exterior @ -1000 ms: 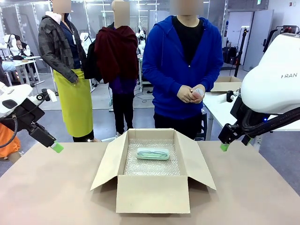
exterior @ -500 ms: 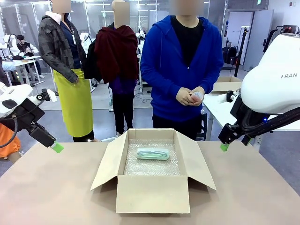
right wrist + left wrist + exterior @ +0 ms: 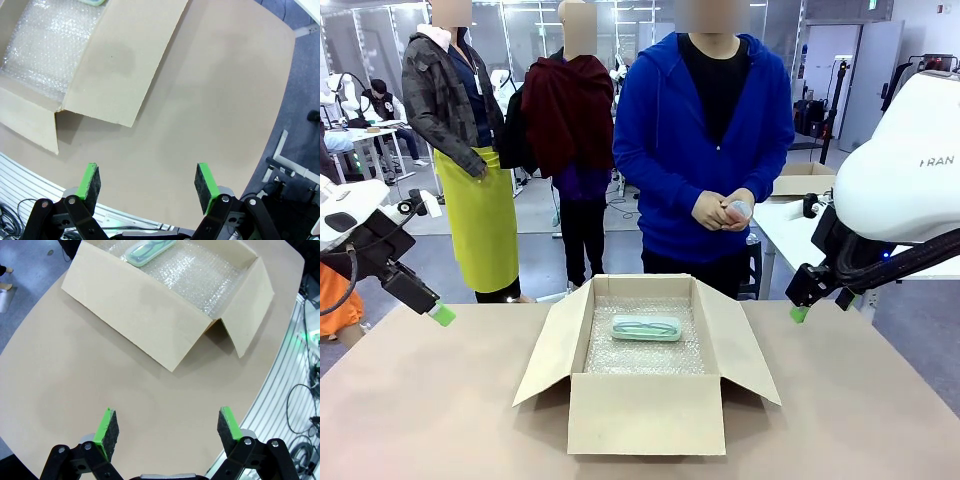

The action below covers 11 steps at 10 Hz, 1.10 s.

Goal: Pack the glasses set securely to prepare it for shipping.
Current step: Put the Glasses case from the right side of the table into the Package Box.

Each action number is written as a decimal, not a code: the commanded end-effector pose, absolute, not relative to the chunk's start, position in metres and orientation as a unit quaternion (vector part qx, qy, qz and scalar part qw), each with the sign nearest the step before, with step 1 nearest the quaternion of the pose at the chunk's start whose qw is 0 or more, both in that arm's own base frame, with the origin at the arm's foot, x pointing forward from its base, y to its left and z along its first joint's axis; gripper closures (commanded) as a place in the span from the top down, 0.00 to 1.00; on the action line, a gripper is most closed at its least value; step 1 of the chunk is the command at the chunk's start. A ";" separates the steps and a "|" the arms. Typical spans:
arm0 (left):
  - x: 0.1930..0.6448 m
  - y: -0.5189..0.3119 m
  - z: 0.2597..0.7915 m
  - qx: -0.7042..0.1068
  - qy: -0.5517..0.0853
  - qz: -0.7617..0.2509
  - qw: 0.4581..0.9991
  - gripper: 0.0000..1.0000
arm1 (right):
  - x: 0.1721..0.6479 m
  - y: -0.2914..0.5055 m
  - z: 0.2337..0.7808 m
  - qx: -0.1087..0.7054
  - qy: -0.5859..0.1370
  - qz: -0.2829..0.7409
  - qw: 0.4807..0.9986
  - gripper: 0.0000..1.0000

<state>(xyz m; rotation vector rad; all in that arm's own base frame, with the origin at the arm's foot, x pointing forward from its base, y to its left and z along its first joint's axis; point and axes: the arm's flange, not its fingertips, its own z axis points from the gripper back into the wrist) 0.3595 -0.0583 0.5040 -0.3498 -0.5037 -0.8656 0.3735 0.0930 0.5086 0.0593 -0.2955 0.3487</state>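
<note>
Flat on the bubble wrap (image 3: 620, 362) inside the open box (image 3: 646, 412) at mid-desk (image 3: 430, 420), near the far wall: the mint green case (image 3: 646, 327). Beyond the desk's far edge, in the person's hands (image 3: 716, 211): a clear, whitish object, shifted slightly leftward since a second ago. Above the left and right edges, unmoved: left claw (image 3: 167, 427) and right claw (image 3: 148, 182), both spread apart, gripping nothing.

The glasses case (image 3: 646, 327) lies inside the box (image 3: 645, 412) on the table (image 3: 440, 400).
</note>
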 end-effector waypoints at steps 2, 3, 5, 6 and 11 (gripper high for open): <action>0.359 -0.056 0.504 -0.177 -0.245 -0.419 0.856 1.00 | 0.375 0.094 0.509 0.026 -0.147 0.173 0.974 0.95; 0.359 -0.056 0.504 -0.177 -0.245 -0.419 0.856 1.00 | 0.375 0.094 0.509 0.026 -0.147 0.173 0.974 0.95; 0.359 -0.056 0.504 -0.177 -0.245 -0.419 0.856 1.00 | 0.375 0.094 0.509 0.026 -0.147 0.173 0.974 0.95; 0.359 -0.056 0.504 -0.177 -0.245 -0.419 0.856 1.00 | 0.375 0.094 0.509 0.026 -0.147 0.173 0.974 0.95; 0.359 -0.056 0.504 -0.177 -0.245 -0.419 0.856 1.00 | 0.375 0.094 0.509 0.026 -0.147 0.173 0.974 0.95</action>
